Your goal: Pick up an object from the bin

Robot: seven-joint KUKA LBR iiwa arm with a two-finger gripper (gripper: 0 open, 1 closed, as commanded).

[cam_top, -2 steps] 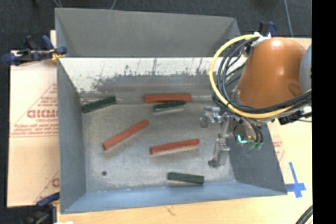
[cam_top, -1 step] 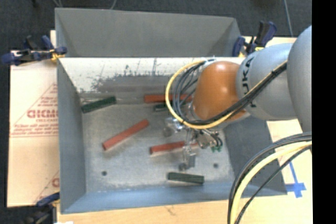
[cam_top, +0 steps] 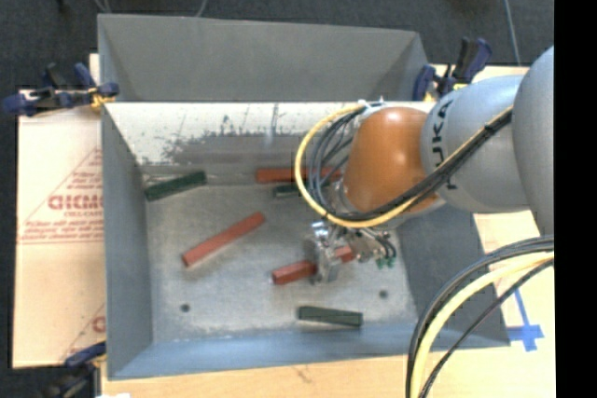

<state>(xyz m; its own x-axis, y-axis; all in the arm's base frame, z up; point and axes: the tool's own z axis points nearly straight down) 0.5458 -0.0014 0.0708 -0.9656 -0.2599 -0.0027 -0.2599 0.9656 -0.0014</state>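
Tool [cam_top: 326,263] is over one end of the short red block [cam_top: 292,274]; dark green block [cam_top: 328,317] lies at its six o'clock.

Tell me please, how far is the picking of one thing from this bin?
Done: the gripper is low in the bin, right at the short red bar on the floor's right half. In hand: the grasp; whether the bar is gripped I cannot tell. Left: the lift, since the bar lies on the floor. The long red bar lies apart, untouched.

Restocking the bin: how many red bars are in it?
3 red bars: one mid-left, one at the back, one at the gripper. The arm may hide more.
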